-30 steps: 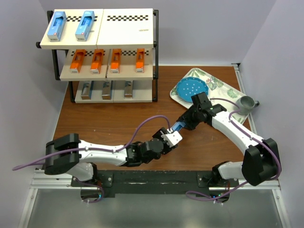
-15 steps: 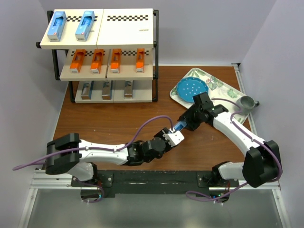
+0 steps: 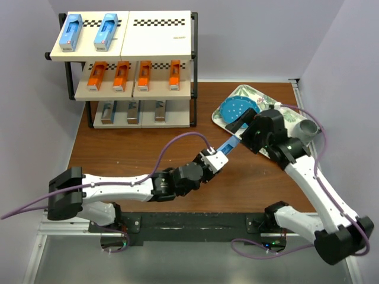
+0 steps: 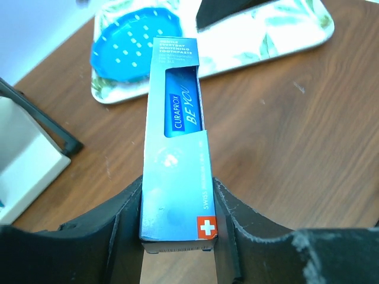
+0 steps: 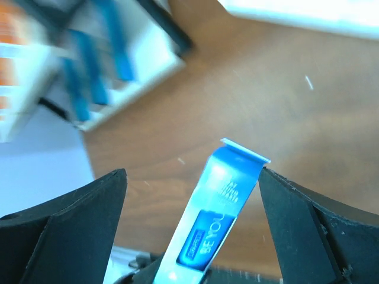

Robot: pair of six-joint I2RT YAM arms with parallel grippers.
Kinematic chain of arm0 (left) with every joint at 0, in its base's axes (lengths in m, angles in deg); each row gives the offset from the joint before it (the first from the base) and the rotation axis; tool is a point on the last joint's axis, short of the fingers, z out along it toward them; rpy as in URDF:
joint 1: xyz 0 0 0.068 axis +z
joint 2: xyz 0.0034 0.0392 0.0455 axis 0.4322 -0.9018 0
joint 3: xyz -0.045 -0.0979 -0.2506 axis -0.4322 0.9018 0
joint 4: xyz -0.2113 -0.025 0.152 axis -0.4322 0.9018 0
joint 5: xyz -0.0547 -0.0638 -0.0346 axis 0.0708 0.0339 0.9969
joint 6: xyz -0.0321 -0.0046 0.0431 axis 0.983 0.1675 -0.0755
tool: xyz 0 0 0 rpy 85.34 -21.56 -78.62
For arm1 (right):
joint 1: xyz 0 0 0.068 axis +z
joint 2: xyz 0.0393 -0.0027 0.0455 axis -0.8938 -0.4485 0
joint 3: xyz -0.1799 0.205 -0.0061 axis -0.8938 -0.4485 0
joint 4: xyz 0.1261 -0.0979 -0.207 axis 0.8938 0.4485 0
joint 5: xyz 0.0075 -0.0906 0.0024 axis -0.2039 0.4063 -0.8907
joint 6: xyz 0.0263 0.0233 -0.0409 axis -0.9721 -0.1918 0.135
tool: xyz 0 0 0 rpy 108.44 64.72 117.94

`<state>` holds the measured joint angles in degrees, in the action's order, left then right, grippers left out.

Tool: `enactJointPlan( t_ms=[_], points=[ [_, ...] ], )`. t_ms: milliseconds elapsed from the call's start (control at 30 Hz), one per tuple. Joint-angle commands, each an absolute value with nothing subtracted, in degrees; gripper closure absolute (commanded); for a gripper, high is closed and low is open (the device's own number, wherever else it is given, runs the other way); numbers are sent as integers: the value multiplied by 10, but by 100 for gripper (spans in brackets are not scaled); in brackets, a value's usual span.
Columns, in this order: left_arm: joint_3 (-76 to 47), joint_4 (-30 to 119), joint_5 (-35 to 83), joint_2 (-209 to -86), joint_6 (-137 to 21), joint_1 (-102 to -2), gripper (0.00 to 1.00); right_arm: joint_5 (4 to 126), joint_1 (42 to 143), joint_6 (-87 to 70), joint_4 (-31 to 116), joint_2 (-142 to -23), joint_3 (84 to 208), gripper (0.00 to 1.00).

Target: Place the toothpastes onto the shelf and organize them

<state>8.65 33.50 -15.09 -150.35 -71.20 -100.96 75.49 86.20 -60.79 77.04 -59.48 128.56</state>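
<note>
Black fingers of the left gripper (image 4: 177, 228) clamp the near end of one held carton (image 4: 176, 136), light blue, one finger on each long side. The carton juts straight forward from the jaws, off the table (image 3: 130, 148), printed face up.

The right gripper (image 5: 190, 173) has its jaws spread wide, straddling the carton's free end. The flap sits very near the right-hand finger (image 5: 308, 231); we cannot tell whether they touch.

Room: in the top view the two grippers meet right of table centre. Bare brown wood lies between them and the shelf (image 3: 193, 71) at the far left. Just behind the right gripper is the floral tray (image 3: 244, 89) with a blue perforated disc (image 3: 235, 109) on it. A grey cup (image 3: 307, 126) stands near the table's right edge.

Count, shelf:
- top tier: two light blue cartons (image 3: 71, 32), both on the left board; the right board shows only its checkered strip
- middle tier: four orange cartons (image 3: 121, 76)
- bottom tier: three silver-grey cartons (image 3: 133, 111), partly shaded by the tier above

Ten cartons in all, counting the one held. The shelved cartons lie side by side, lengthwise front to back.
</note>
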Motion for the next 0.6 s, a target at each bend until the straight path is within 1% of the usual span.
enactJointPlan(
  t_ms=[0, 133, 267, 433, 500, 567],
  points=[
    [23, 361, -136, -1468, -685, -966, 85, 839, 862, -498, 705, -514, 1319, 2],
    [-26, 395, -112, -1446, -683, -918, 85, 882, 863, -432, 696, -455, 1312, 2],
    [-151, 481, -149, -1460, -691, -885, 85, 922, 863, -405, 728, -412, 1303, 2],
    [-261, 534, -144, -1465, -693, -846, 85, 950, 862, -400, 749, -382, 1287, 2],
    [-292, 551, -135, -1471, -693, -824, 84, 957, 862, -395, 756, -382, 1285, 2],
    [-350, 587, -130, -1488, -693, -796, 83, 957, 862, -391, 769, -386, 1287, 2]
  ],
)
